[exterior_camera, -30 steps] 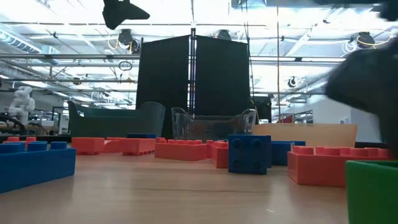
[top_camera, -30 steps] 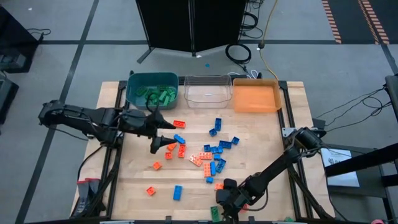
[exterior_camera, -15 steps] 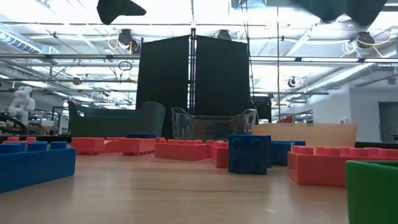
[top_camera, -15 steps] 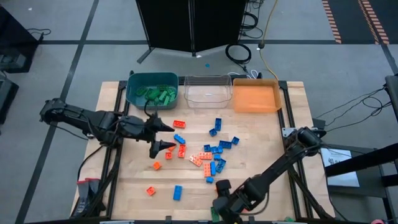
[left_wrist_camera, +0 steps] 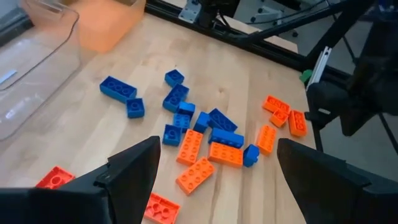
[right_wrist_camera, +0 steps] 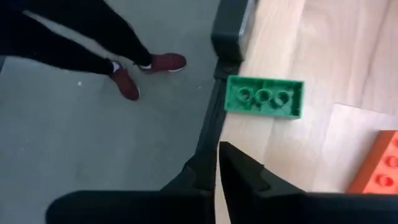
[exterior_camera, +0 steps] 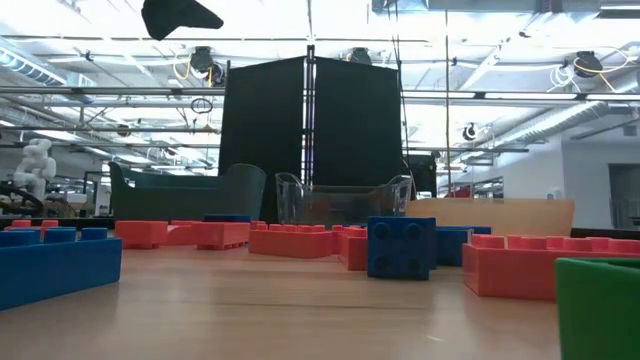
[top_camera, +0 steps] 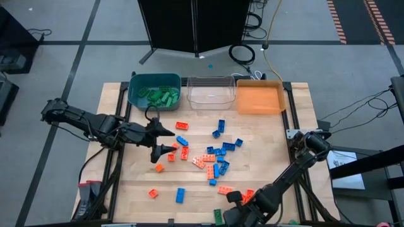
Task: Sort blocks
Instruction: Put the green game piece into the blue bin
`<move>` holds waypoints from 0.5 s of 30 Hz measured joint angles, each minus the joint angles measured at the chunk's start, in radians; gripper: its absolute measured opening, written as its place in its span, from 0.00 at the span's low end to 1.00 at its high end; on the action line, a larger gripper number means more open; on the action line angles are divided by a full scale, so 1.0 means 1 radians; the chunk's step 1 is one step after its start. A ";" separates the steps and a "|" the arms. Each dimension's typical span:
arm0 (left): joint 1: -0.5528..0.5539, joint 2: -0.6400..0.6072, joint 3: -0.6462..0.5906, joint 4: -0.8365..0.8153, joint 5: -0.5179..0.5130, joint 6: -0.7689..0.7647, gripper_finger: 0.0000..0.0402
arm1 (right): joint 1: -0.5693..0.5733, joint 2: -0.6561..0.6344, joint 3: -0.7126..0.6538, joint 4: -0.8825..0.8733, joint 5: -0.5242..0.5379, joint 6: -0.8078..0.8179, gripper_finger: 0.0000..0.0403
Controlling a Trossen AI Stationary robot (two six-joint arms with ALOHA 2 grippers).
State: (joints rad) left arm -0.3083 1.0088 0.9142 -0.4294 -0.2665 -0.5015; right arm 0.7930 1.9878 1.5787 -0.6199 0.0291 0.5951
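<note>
The right tool (right_wrist_camera: 217, 163) has just snapped shut empty at the table's near edge, missing the small green studded plastic brick (right_wrist_camera: 263, 97) beside it, while the left tool (top_camera: 163, 140) hovers wide open.

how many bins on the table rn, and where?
3, in a row along the table's far edge: teal bin on the left, clear bin in the middle, orange bin on the right.
</note>
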 joint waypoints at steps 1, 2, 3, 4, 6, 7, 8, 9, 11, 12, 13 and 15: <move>0.000 0.000 0.000 -0.001 -0.002 -0.009 0.82 | -0.004 0.008 0.000 0.014 -0.001 0.003 0.03; 0.000 0.000 0.000 -0.001 -0.004 -0.016 0.82 | -0.008 0.019 0.000 0.034 -0.004 0.002 0.01; 0.000 0.000 0.000 -0.001 -0.004 -0.017 0.82 | -0.009 0.034 0.000 0.055 -0.013 -0.003 0.01; 0.000 0.000 0.000 -0.002 -0.004 -0.017 0.82 | -0.012 0.053 0.000 0.081 -0.029 -0.008 0.01; 0.000 0.000 0.000 -0.006 -0.004 -0.018 0.82 | -0.013 0.094 0.000 0.136 -0.056 -0.009 0.00; 0.000 0.000 0.000 -0.008 -0.004 -0.018 0.82 | -0.013 0.112 0.000 0.156 -0.068 -0.005 0.00; 0.000 0.000 0.000 -0.007 -0.004 -0.018 0.82 | -0.013 0.128 0.000 0.172 -0.079 0.001 0.00; 0.000 0.000 0.000 -0.006 -0.004 -0.018 0.82 | -0.012 0.143 0.008 0.177 -0.087 0.008 0.00; 0.000 0.000 0.000 -0.007 -0.004 -0.018 0.82 | -0.006 0.168 0.026 0.186 -0.088 0.013 0.00; 0.000 0.000 0.000 -0.007 -0.004 -0.018 0.82 | -0.006 0.177 0.036 0.187 -0.088 0.013 0.00; 0.000 0.000 0.000 -0.007 -0.004 -0.018 0.82 | -0.005 0.185 0.044 0.190 -0.088 0.007 0.00; 0.000 0.000 0.000 -0.008 -0.004 -0.018 0.82 | -0.005 0.193 0.051 0.199 -0.088 -0.012 0.00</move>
State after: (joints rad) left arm -0.3084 1.0085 0.9138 -0.4374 -0.2700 -0.5191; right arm 0.7878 2.1803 1.6299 -0.4207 -0.0593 0.5836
